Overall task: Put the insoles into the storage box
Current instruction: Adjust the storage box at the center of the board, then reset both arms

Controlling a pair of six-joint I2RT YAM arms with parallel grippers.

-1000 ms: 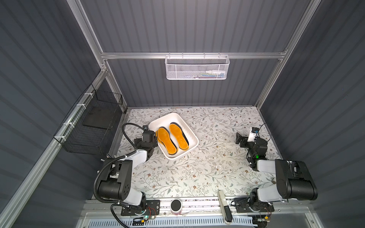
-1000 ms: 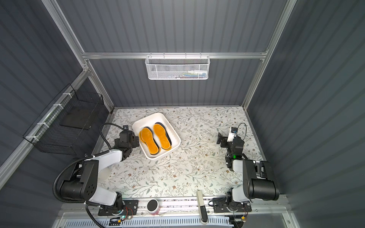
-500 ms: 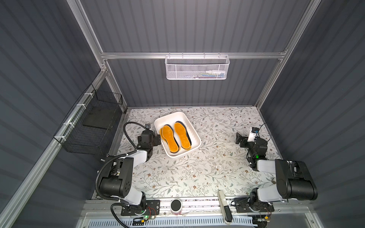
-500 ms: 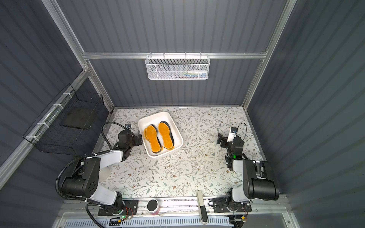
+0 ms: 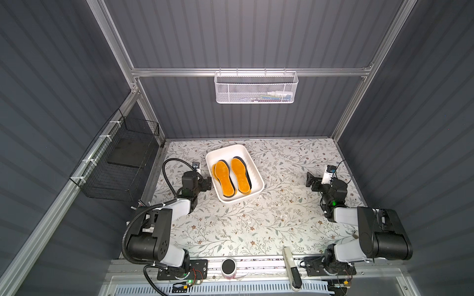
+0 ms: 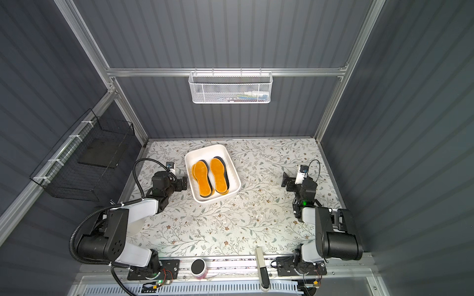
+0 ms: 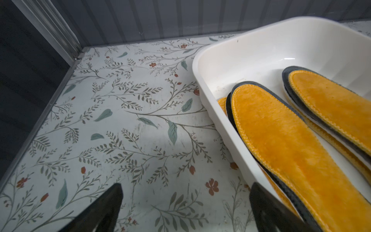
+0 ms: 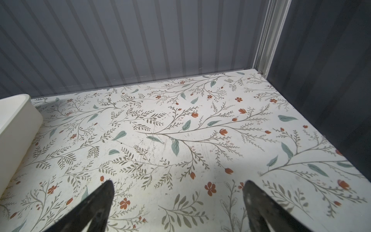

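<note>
Since the earlier frames, the storage box point(image 5: 225, 153) has been swung round and nudged rightward, so that its long sides run more steeply up the frame; the left hand point(image 5: 208, 184) has been brought along beside its left wall. The box, a shallow white tub with rounded corners, is seen left of centre on the floral bench point(image 5: 256, 220) in both top views. The insoles point(image 5: 223, 176) are held inside it, laid in two side-by-side stacks, each topped by a fuzzy orange-yellow pad with a stitched edge. In the left wrist view, dark edges and further orange layers are glimpsed beneath. The left hand's fingers are spread wide apart with nothing gripped; one fingertip point(image 7: 263, 204) overlaps the box's near wall, and contact cannot be judged. The right hand point(image 5: 309, 180), at the right of the frame, is spread wide over bare bench, well apart from the box. A white mesh basket point(image 5: 256, 88) holding small indistinct items is hung at upper centre; a black wire basket point(image 5: 120, 159) holding a dark slab is fixed at the left.
</note>
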